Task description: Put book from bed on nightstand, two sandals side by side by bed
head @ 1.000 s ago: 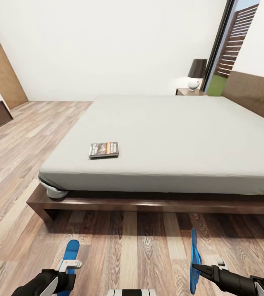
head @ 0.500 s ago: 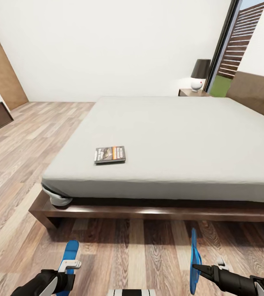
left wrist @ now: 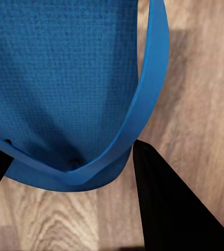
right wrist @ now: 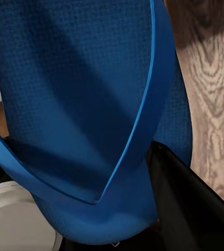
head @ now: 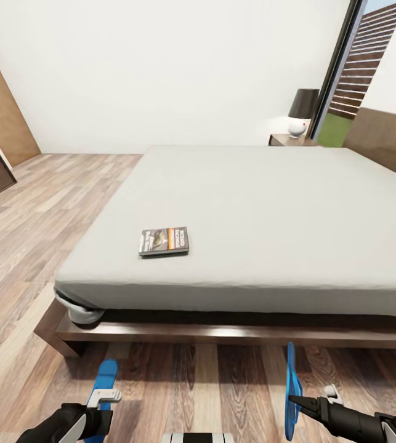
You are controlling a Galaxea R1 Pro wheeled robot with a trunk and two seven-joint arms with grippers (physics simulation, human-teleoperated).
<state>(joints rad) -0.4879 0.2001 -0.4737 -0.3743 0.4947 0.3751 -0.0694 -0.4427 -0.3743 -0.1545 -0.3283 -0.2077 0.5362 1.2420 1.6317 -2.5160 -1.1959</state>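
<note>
The book (head: 164, 240) lies flat on the pale mattress of the bed (head: 253, 209), near the front left corner as the head camera sees it, its orange band showing; the head view alone shows book and bed, and the wrist cameras show neither. Behind the far side of the bed a nightstand (head: 290, 140) stands against the wall with a dark-shaded lamp (head: 300, 111) on it, next to the tall window (head: 351, 74).

One sandal (head: 106, 375) is held by the left gripper (head: 102, 399) low at the left of the head view, its sole lying roughly flat above the wood floor (head: 37, 209); the other sandal (head: 292, 387) is held by the right gripper (head: 296, 401) and stands on edge, so the head camera sees it as a thin blue strip.

The left wrist camera adds the close detail: the toe end of the sandal (left wrist: 65, 78) and its strap pass between the two dark fingers (left wrist: 169, 204), which are closed on it; the right wrist camera likewise shows the sole and strap of its sandal (right wrist: 86, 104) clamped against a dark finger (right wrist: 190, 204), with floor planks beyond.
</note>
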